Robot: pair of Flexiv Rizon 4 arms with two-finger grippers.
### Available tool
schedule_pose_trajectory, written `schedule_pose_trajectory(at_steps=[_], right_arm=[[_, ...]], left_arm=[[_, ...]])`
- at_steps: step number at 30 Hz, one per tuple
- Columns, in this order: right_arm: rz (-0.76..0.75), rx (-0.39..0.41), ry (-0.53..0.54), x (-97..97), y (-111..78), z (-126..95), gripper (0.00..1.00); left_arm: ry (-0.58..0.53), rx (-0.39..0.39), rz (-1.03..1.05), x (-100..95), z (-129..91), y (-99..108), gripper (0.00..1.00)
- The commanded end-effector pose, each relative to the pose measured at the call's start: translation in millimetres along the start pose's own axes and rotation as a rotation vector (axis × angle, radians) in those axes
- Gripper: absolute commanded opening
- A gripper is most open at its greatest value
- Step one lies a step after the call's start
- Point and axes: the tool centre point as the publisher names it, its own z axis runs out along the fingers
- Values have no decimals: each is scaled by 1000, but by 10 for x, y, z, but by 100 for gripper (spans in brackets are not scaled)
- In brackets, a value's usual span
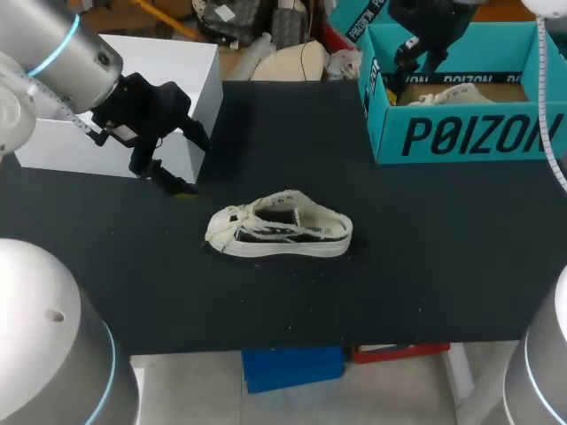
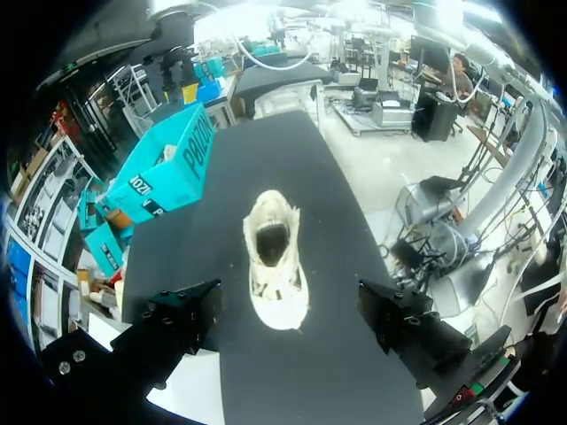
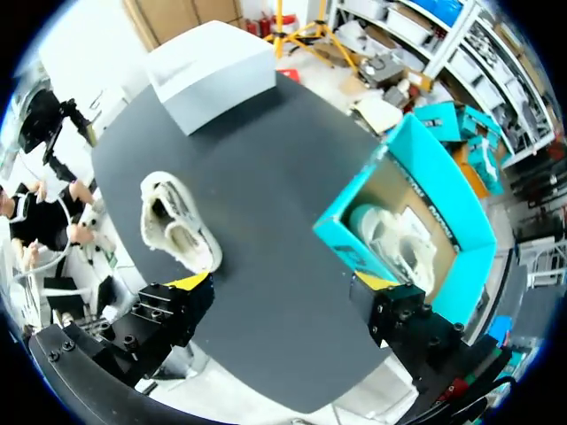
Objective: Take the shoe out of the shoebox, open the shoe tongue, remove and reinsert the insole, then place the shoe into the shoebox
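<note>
A cream low shoe (image 1: 279,226) sits on its sole in the middle of the black table (image 1: 443,266), its opening facing up. My left gripper (image 1: 182,159) hangs open to the left of it and holds nothing. In the left wrist view the shoe (image 2: 276,261) lies just ahead of the open gripper (image 2: 288,319), toe nearest. The teal shoebox (image 1: 461,137) stands at the back right with another pale shoe (image 1: 452,93) inside. My right gripper (image 1: 416,66) hovers open over the box's left end. The right wrist view shows its gripper (image 3: 283,305) high above the shoe (image 3: 177,221) and the shoebox (image 3: 354,257).
A white box (image 1: 199,71) stands at the table's back left, right behind my left gripper. Bare black table lies in front of and to the right of the shoe, up to the front edge.
</note>
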Motion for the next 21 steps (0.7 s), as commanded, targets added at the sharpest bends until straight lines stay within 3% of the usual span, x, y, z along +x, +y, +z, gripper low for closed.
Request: schedule_pose_trajectory(at_steps=[1, 5, 21], right_arm=[[-220, -64, 70, 588, -87, 296, 100], [-441, -193, 180, 1075, -168, 562, 100], [-441, -193, 180, 1075, -168, 562, 100]], left_arm=[[-2, 2, 2, -2, 11, 9, 100], [-2, 2, 2, -2, 11, 9, 100], [-2, 2, 2, -2, 11, 9, 100]])
